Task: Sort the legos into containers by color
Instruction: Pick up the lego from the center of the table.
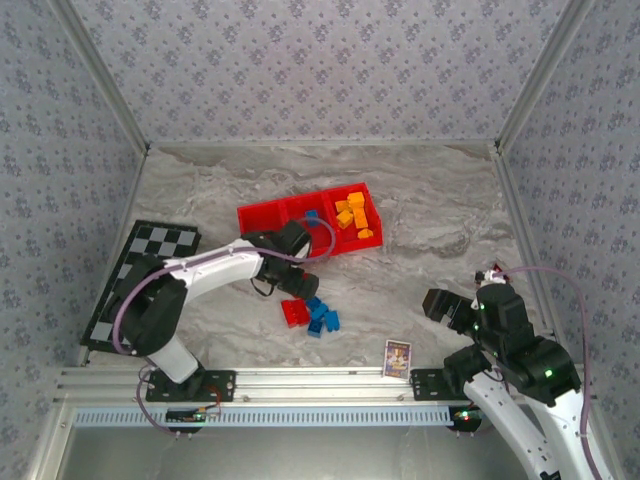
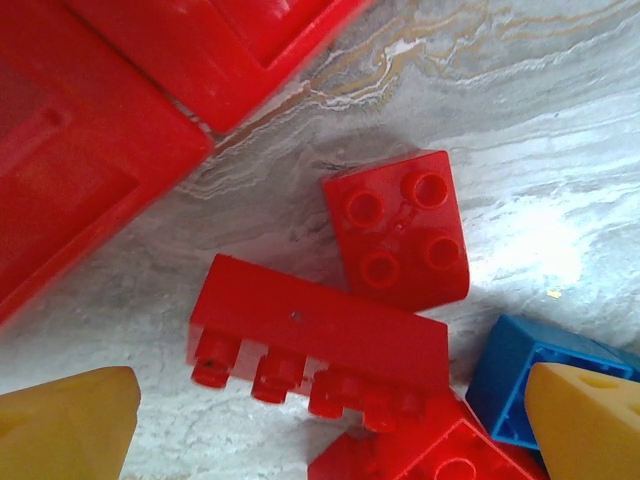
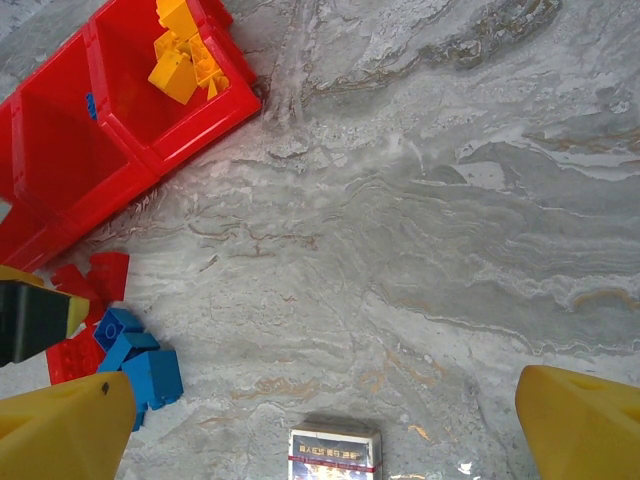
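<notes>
One bright red rectangular plastic tray (image 1: 262, 217), split into three square compartments. Three small red plastic bricks (image 2: 400, 228). About four small blue plastic bricks (image 1: 322, 318). Roughly five orange-yellow plastic bricks (image 1: 350, 210), heaped, exact count unclear. One small picture card (image 1: 397, 357). One black-and-white checkered board (image 1: 160, 238).

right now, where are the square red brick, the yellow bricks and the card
square red brick (image 2: 400, 230), left wrist view, studded top face
yellow bricks (image 1: 350, 212), top external view, middle of the pile
card (image 1: 397, 357), top external view, middle of its face

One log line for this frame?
left gripper open over red legos | right gripper open near card | orange legos in tray
</notes>
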